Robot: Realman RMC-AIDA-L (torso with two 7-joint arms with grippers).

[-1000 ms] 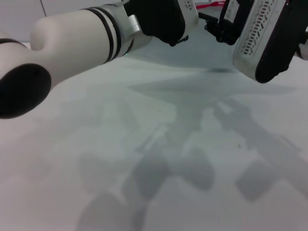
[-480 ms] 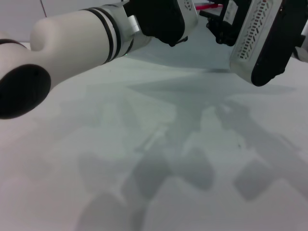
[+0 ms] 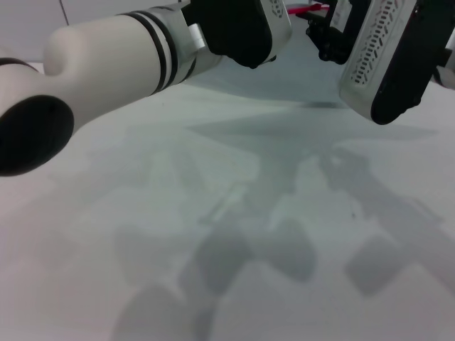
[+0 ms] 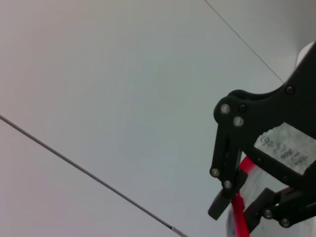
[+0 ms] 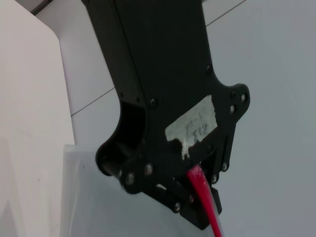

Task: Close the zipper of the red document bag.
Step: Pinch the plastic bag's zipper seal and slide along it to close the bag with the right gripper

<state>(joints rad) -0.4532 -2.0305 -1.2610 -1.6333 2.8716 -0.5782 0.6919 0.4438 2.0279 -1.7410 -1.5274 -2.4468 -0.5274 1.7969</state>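
Observation:
Both arms are raised at the far top of the head view, where a short piece of the red zipper (image 3: 307,8) shows between them. In the right wrist view my left gripper (image 5: 197,203) is shut on the zipper (image 5: 203,193), which runs out from between its fingers, and the pale translucent red document bag (image 5: 98,207) hangs beside it. My right gripper (image 4: 240,210), seen in the left wrist view, is closing on the zipper (image 4: 238,206) farther along. A patch of the bag (image 4: 251,183) shows behind it. Most of the bag is hidden in the head view.
A white table (image 3: 234,213) spreads below the arms, crossed by their shadows. The thick white left forearm (image 3: 106,57) and the right arm's white vented casing (image 3: 380,50) fill the top of the head view. A pale wall with thin seams stands behind.
The right arm has stayed in place. The left arm has barely moved, and its grip looks unchanged, but the right gripper has closed further.

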